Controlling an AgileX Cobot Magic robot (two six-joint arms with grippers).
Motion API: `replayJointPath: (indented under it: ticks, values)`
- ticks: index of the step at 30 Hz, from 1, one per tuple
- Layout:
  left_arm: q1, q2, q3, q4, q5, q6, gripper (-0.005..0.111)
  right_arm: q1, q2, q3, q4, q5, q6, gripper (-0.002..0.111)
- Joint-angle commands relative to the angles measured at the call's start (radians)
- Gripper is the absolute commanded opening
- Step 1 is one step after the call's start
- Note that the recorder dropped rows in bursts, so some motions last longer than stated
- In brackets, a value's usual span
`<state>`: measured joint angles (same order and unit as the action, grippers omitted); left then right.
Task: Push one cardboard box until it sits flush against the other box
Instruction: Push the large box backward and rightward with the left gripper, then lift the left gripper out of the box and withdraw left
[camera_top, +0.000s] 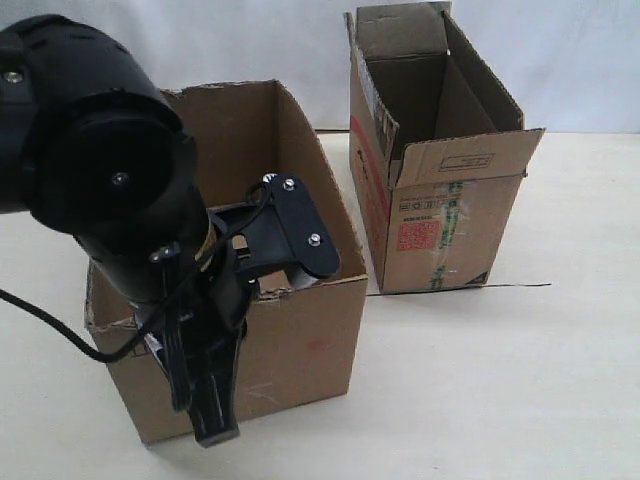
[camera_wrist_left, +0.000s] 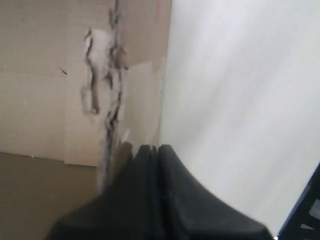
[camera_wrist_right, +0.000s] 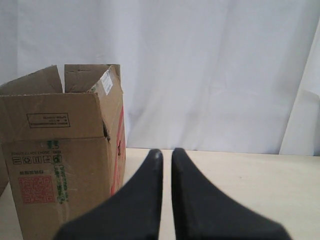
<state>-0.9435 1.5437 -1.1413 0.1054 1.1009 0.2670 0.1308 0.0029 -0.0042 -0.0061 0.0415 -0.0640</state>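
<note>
Cardboard box (camera_top: 300, 340) sits near left on the desk (camera_top: 500, 380), well apart from the other box (camera_top: 450, 215), which stands far right. Left end effector (camera_top: 214, 428) hangs against the cardboard box's near face, fingers pressed together. Right end effector (camera_wrist_right: 166, 155) is empty, with only a narrow slit between its fingers.

- The cardboard box (camera_top: 300, 340), wide and ragged-rimmed, stands on the pale tabletop (camera_top: 480, 400).
- The other box (camera_top: 450, 200), taller with a red label and raised flaps, stands apart on its right.
- The black left hand (camera_top: 214, 425) points down over the wide carton's near wall.
</note>
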Motion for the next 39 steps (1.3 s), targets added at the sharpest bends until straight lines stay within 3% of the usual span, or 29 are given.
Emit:
replayJointPath:
  ticks: [1,11,27,39]
  values:
    - [0.057,0.004,0.001,0.007,-0.057,0.076,0.0,0.0,-0.003,0.004,-0.001,0.002,0.0,0.005]
    - [0.17,0.063,0.001,0.017,-0.192,0.152,0.0,0.0,-0.003,0.004,-0.001,0.002,0.0,0.005]
    - [0.282,0.108,0.001,0.077,-0.427,0.259,0.0,0.0,-0.003,0.004,-0.001,0.002,-0.004,0.005]
    - [0.335,0.14,0.001,0.137,-0.568,0.25,0.0,0.0,-0.003,0.004,-0.001,0.002,-0.004,0.005]
